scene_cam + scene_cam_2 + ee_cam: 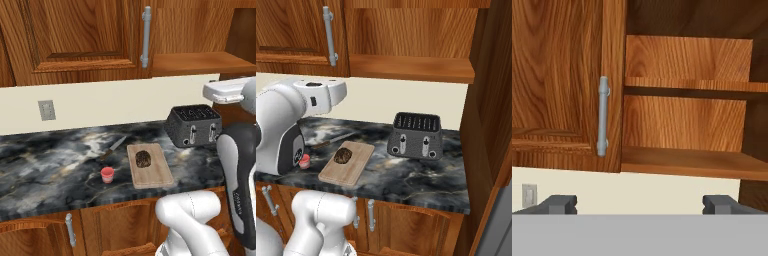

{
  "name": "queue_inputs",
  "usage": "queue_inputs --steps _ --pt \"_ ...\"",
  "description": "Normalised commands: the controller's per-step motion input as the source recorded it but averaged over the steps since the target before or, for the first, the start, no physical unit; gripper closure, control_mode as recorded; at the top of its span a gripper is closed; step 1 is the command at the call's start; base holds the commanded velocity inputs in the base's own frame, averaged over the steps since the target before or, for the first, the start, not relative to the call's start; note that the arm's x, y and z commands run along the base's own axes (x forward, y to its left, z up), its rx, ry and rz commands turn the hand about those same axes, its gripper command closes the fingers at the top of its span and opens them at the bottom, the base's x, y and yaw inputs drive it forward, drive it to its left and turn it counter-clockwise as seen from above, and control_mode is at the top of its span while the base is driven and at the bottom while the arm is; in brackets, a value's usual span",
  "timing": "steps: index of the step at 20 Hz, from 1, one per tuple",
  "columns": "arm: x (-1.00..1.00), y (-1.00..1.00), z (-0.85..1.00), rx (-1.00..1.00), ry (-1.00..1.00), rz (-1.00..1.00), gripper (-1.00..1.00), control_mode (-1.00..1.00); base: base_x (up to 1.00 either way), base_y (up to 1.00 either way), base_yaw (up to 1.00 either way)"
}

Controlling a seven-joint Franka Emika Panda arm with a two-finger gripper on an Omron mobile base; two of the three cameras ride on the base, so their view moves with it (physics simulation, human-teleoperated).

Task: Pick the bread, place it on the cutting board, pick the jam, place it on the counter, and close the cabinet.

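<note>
The dark speckled bread (143,158) lies on the tan cutting board (159,175), also seen from the right as bread (343,155) on board (338,174). The pink jam (107,174) stands on the dark marble counter (45,170) just left of the board; in the right base view the jam (304,160) peeks out beside my arm. The cabinet (557,75) has its left door shut, with a grey handle (603,116); the compartment to the right stands open, showing its inner shelf (687,85). My gripper (640,205) is open and empty, raised facing that opening.
A dark toaster (194,125) stands at the back right of the counter, right of the board. A knife (112,148) lies behind the jam. A wall outlet (46,110) is on the cream backsplash. A tall wooden panel (491,100) bounds the right side.
</note>
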Motion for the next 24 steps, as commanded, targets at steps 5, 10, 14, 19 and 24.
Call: queue_inputs --steps 5,10,14,19,24 --pt "-0.49 -0.21 0.15 0.0 0.04 0.0 -1.0 -1.0 0.0 0.0 0.0" --pt "-0.02 -0.16 0.0 0.0 0.0 0.0 -1.0 -1.0 0.0 0.0 0.0" --pt "0.0 -0.34 0.0 0.0 0.0 -0.01 -1.0 -1.0 0.0 0.0 0.0" --pt "0.0 -0.4 -0.01 0.0 -0.02 -0.05 -1.0 -1.0 0.0 0.0 0.0" --pt "0.0 -0.37 -0.01 0.0 -0.03 -0.05 -1.0 -1.0 0.0 0.0 0.0"
